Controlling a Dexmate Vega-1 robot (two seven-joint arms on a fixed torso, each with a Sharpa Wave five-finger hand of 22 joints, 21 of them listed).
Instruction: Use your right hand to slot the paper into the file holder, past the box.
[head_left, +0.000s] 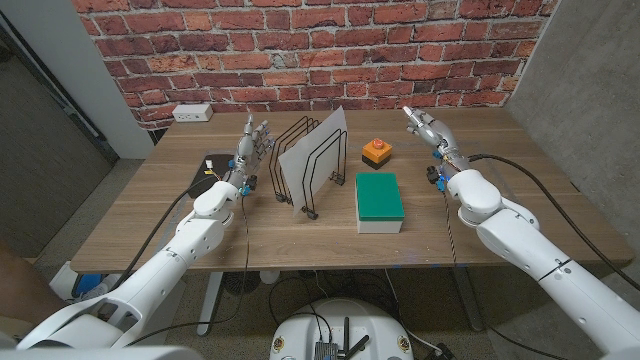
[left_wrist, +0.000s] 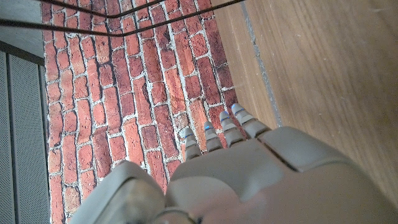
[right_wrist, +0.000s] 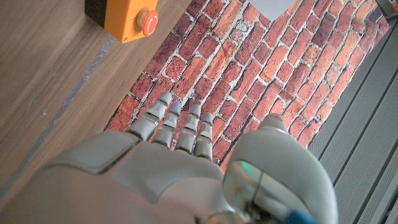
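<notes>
The paper (head_left: 312, 158) already leans in the file holder (head_left: 300, 170), left of the green box (head_left: 380, 198). Your right hand (head_left: 424, 127) hangs released, fingers straight, holding nothing, far right of the box; pull it back high so it clears the box and the orange button (head_left: 378, 151). Your left hand (head_left: 254, 140) is released too. Count: one paper, one holder, one box, one button.
</notes>
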